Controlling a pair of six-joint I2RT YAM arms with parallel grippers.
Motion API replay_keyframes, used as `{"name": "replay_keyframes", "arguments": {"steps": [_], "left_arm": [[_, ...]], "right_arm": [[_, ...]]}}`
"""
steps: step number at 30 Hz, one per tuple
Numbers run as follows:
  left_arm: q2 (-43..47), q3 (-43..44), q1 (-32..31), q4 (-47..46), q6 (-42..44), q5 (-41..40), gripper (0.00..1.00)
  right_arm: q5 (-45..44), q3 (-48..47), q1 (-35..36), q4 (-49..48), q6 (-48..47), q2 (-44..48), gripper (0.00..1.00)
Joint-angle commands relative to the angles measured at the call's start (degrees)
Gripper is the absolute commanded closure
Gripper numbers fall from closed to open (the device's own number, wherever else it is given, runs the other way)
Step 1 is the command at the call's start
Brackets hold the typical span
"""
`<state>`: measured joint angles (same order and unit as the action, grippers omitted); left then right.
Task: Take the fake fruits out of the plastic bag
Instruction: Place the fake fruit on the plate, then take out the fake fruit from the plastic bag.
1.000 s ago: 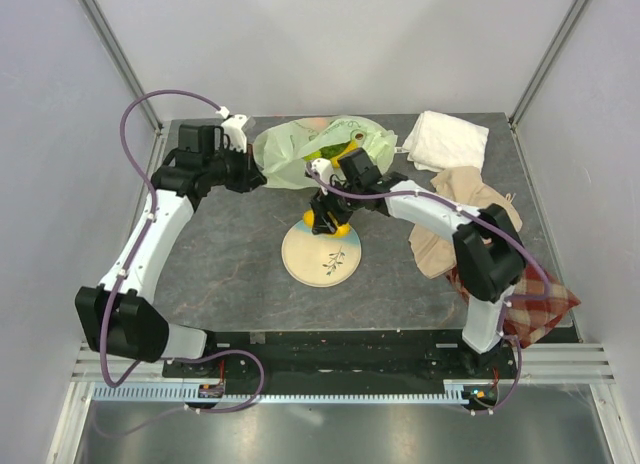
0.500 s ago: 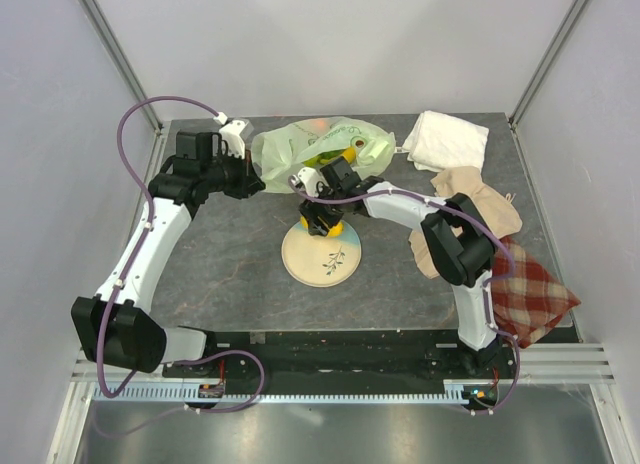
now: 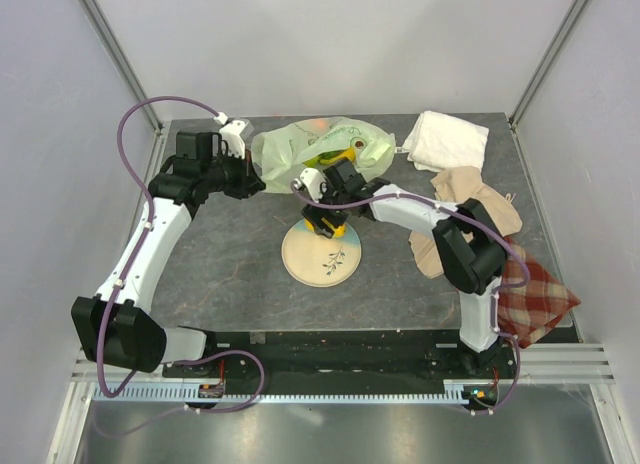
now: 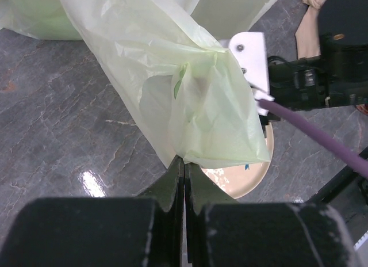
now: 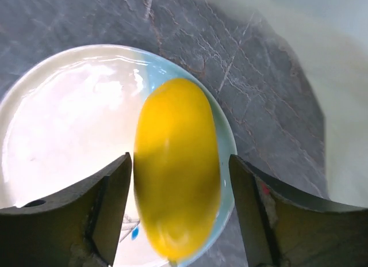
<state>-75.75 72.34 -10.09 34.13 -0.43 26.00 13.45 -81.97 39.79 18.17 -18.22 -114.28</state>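
The pale-green plastic bag [image 3: 290,149] lies at the back of the table, with fake fruits showing at its mouth: a pink-orange one [image 3: 318,125] and yellow-green ones [image 3: 330,156]. My left gripper [image 3: 255,176] is shut on the plastic bag's edge [image 4: 172,65], and in the left wrist view its jaws [image 4: 184,163] pinch the film. A yellow mango [image 5: 177,169] lies on the far rim of the cream plate [image 5: 63,123]. My right gripper [image 5: 180,163] is open around the mango, with a gap on each side. From above, the mango [image 3: 337,229] peeks out beneath the right gripper [image 3: 325,222].
The plate [image 3: 320,259] sits mid-table in front of the bag. A white cloth [image 3: 447,139] lies at the back right. A beige cloth [image 3: 470,199] and a plaid cloth [image 3: 535,294] lie along the right edge under the right arm.
The right gripper's jaws have widened around the mango over the plate. The right arm's elbow has swung left. The left gripper keeps its hold on the bag.
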Motion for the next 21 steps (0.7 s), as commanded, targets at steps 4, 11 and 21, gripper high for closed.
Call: {"name": "replay_keyframes", "arguments": {"steps": [4, 11, 21], "left_arm": [[-0.28, -0.35, 0.07, -2.22, -2.21, 3.97, 0.96], [0.6, -1.14, 0.07, -2.4, -3.26, 5.72, 0.98], [-0.1, 1.23, 0.07, 2.69, 0.25, 7.4, 0.98]], "right_arm": [[5.95, -6.0, 0.03, 13.8, -0.42, 14.42, 0.2], [9.49, -10.12, -3.4, 13.74, 5.04, 17.51, 0.38], [4.48, -19.0, -5.16, 3.3, 0.2, 1.18, 0.59]]}}
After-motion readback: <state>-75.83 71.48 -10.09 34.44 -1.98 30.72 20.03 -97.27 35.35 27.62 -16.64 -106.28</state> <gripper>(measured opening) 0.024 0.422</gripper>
